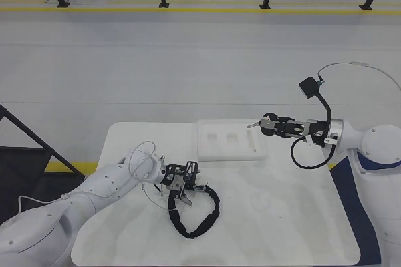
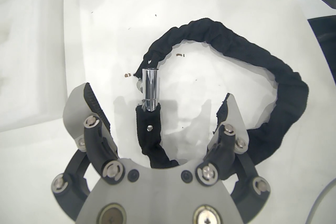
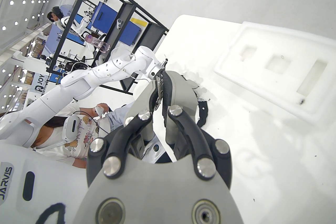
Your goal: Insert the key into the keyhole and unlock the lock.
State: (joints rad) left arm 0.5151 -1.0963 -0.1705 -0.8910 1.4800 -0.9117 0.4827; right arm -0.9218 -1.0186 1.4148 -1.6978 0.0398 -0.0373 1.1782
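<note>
A black fabric-sleeved chain lock (image 1: 202, 215) lies looped on the white table (image 1: 287, 227). Its chrome lock cylinder (image 2: 150, 89) stands between the two sleeve ends. My left gripper (image 2: 157, 95) is open just above the table, one finger on each side of the cylinder without touching it; from above, the left gripper (image 1: 182, 188) sits at the loop's far end. My right gripper (image 1: 264, 123) hovers above the table's far right, shut on a small metal key (image 1: 253, 124) that sticks out toward the left. The key's toothed blade (image 3: 158, 93) shows between the right gripper (image 3: 160, 79) fingers.
A white foam tray (image 1: 230, 140) with several shallow recesses lies at the table's far middle, between the two arms; the same foam tray (image 2: 31, 38) rises close beside the lock. A black metal rack (image 1: 13, 133) stands off the table's left side.
</note>
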